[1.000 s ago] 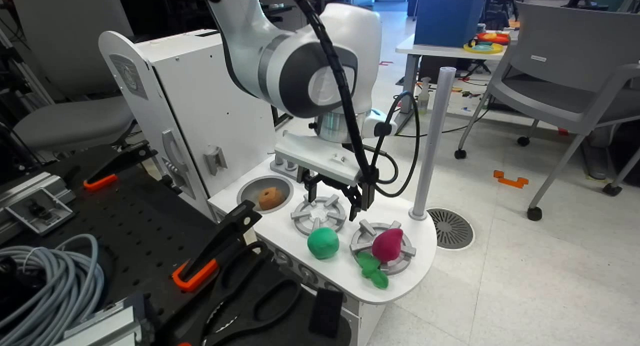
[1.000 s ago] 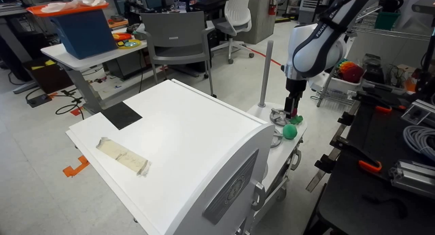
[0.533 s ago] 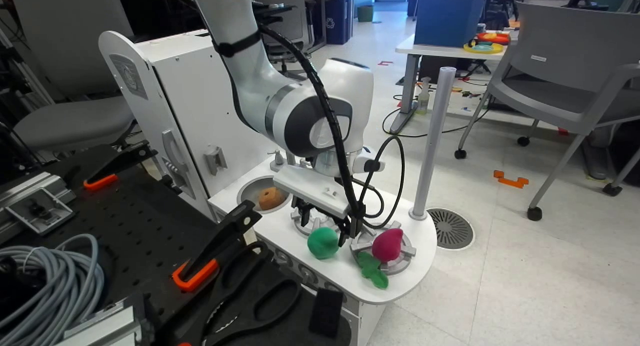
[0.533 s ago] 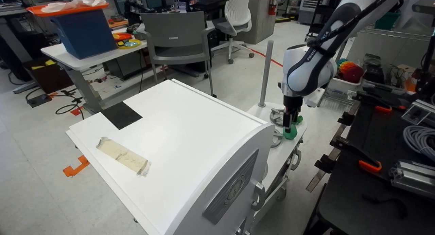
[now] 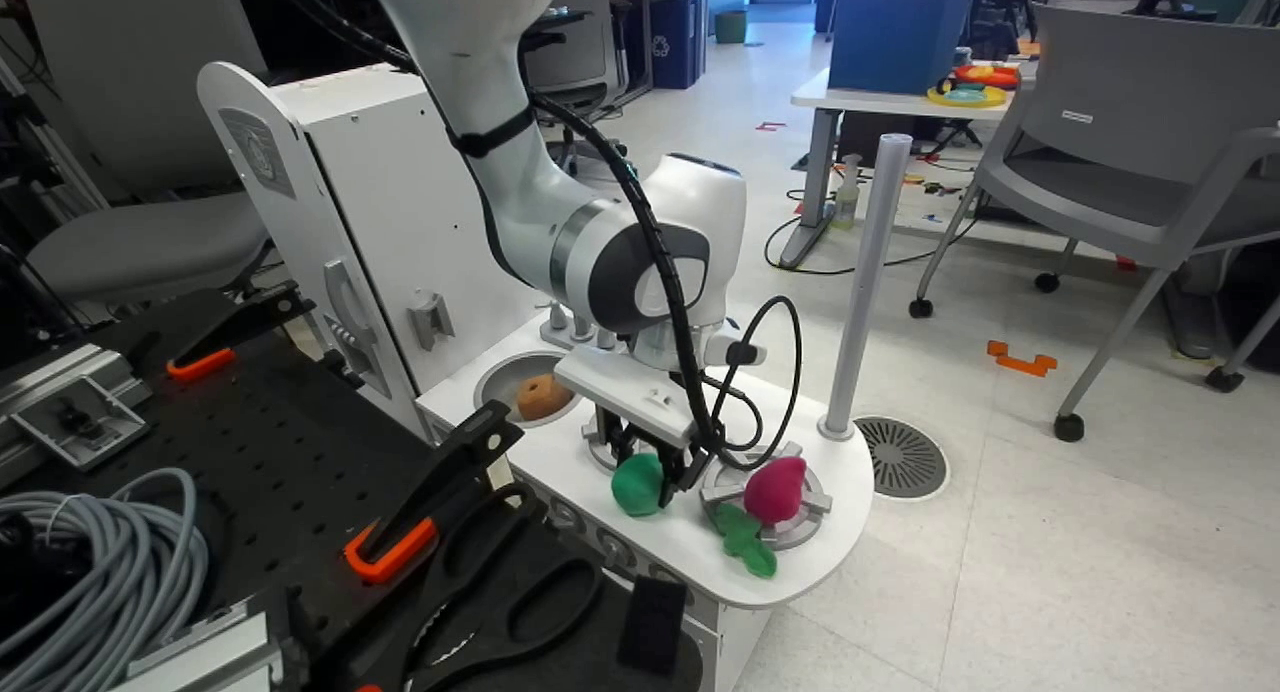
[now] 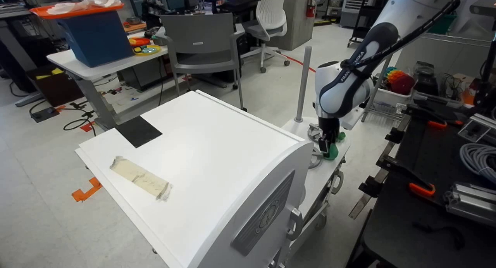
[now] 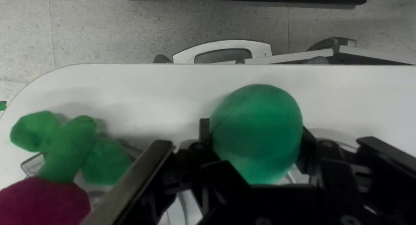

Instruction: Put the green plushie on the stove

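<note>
Here the jaws pinch the green plushie (image 7: 256, 130), which seemingly rests on the white countertop (image 7: 146, 88) beside a stove burner (image 6: 316, 155).

Counted one green plushie (image 5: 634, 487), one pink-red toy (image 5: 775, 490) and one leafy green piece (image 5: 742, 542); could not count the last pair surely as one toy or two. Made out one stove (image 5: 690, 547) with two burners (image 5: 815, 503), one sink (image 5: 500, 380), one orange-brown lump (image 5: 541, 398), one grey pole (image 5: 866, 282) and one round grate (image 5: 900, 459). Tallied one arm (image 5: 640, 272), one gripper (image 7: 256, 138) with two fingers (image 7: 307, 150) and one coil of cable (image 5: 150, 552).
</note>
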Controlling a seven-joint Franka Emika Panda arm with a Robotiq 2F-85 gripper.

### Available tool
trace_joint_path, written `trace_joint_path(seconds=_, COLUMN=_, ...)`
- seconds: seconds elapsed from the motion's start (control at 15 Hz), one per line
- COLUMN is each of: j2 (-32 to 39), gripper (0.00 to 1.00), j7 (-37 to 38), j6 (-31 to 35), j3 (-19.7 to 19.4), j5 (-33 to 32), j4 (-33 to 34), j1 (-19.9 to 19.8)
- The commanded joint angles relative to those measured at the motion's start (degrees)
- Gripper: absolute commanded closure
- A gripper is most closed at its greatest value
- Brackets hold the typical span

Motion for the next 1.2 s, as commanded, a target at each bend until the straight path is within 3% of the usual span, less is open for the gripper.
trace_joint_path(seconds=0.0, j2=-0.20, gripper=0.72, j7=1.68, j6=-3.01, j3=-0.30, j5=-1.11, j4=1.06, j1=0.76)
trace_joint_path(seconds=0.2, j2=-2.42, gripper=0.90, j7=3.03, j6=-2.93, j3=-1.16, j5=-1.57, j4=-1.82, j1=2.35)
trace_joint_path(seconds=0.4, j2=-4.21, gripper=0.96, j7=4.44, j6=-0.58, j3=-2.06, j5=-2.78, j4=-4.34, j1=4.42)
trace_joint_path(seconds=0.73, j2=-7.11, gripper=0.94, j7=5.78, j6=2.85, j3=-2.66, j5=-4.87, j4=-7.45, j1=6.64)
trace_joint_path(seconds=1.13, j2=-8.54, gripper=0.94, j7=4.10, j6=1.72, j3=0.29, j5=-4.53, j4=-5.79, j1=6.22)
